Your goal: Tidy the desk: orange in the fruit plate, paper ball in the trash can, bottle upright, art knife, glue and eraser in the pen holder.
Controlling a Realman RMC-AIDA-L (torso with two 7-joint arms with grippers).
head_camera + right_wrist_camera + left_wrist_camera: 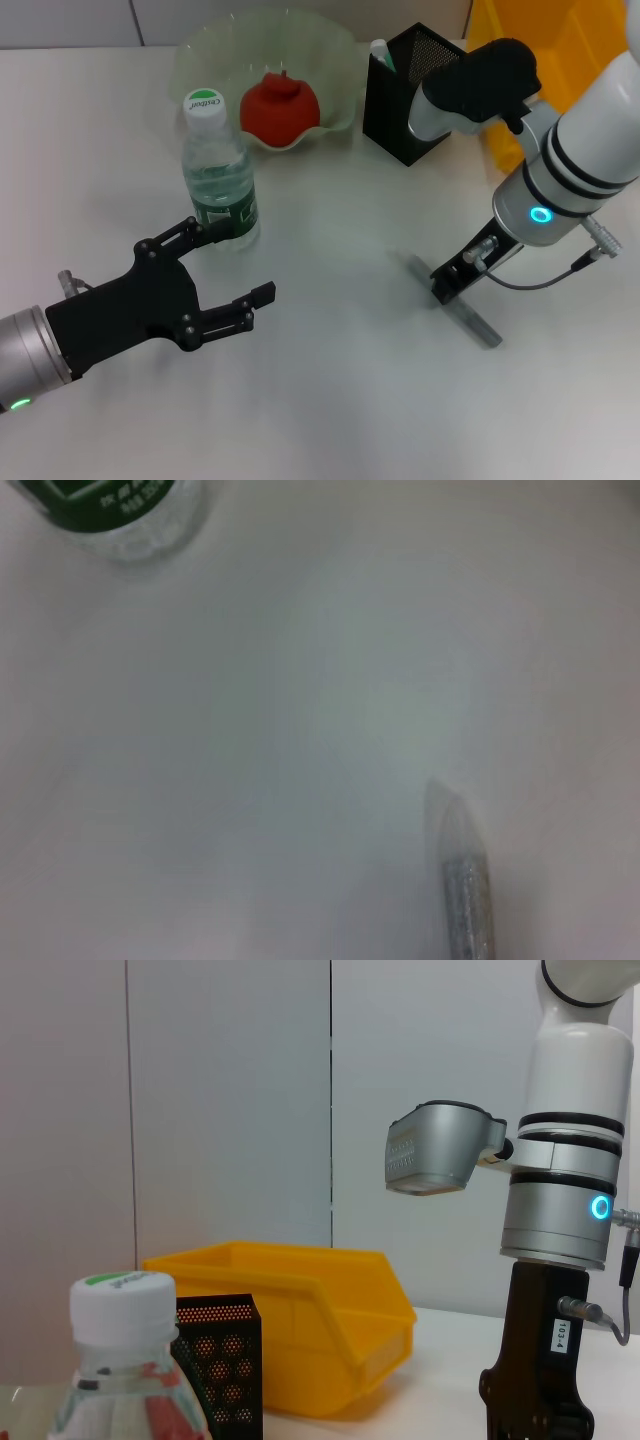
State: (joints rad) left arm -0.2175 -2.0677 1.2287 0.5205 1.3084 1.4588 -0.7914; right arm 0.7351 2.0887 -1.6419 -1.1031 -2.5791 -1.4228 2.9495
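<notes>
The clear water bottle (pixel 218 170) with a white cap stands upright on the white desk; its cap shows in the left wrist view (pixel 122 1295) and its base in the right wrist view (pixel 110 510). My left gripper (pixel 225 265) is open and empty just in front of the bottle. A red-orange fruit (pixel 280 108) lies in the translucent fruit plate (pixel 340 60). The grey art knife (pixel 470 315) lies flat on the desk, also in the right wrist view (pixel 465 880). My right gripper (pixel 450 282) is down on the knife's middle. The black mesh pen holder (pixel 405 100) holds a white-capped stick (pixel 381 52).
A yellow bin (pixel 530 40) stands at the back right behind the pen holder; it also shows in the left wrist view (pixel 300 1310). No paper ball or eraser is in view. Bare desk lies at the front middle.
</notes>
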